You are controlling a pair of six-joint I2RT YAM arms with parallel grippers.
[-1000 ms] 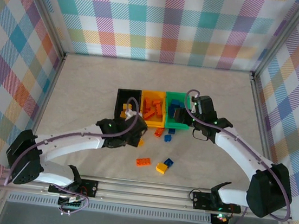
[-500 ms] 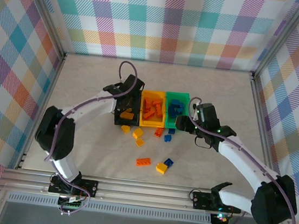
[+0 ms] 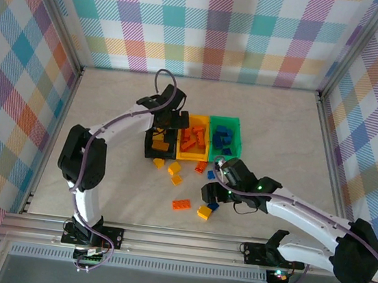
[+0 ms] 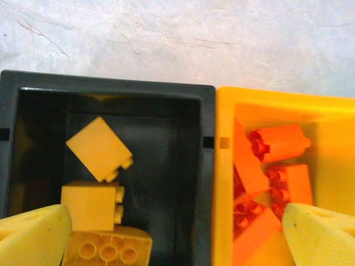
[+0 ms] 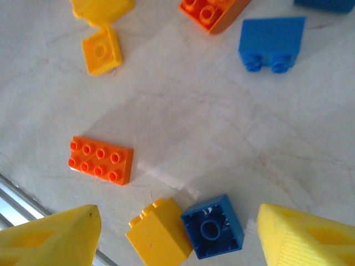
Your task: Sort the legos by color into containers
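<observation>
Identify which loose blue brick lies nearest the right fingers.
The blue brick lying against a yellow brick; the other blue brick sits farther off, near an orange one.

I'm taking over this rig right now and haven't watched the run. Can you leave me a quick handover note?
Left gripper: open, empty, over the black bin, beside its shared wall with the yellow-orange bin.
Right gripper: open, empty, above a yellow brick and a blue brick lying together on the table.
Done: yellow bricks in the black bin, orange bricks in the yellow-orange bin, blue bricks in the green bin.
Left: loose bricks of all three colours in front of the bins, including a flat orange brick.
</observation>
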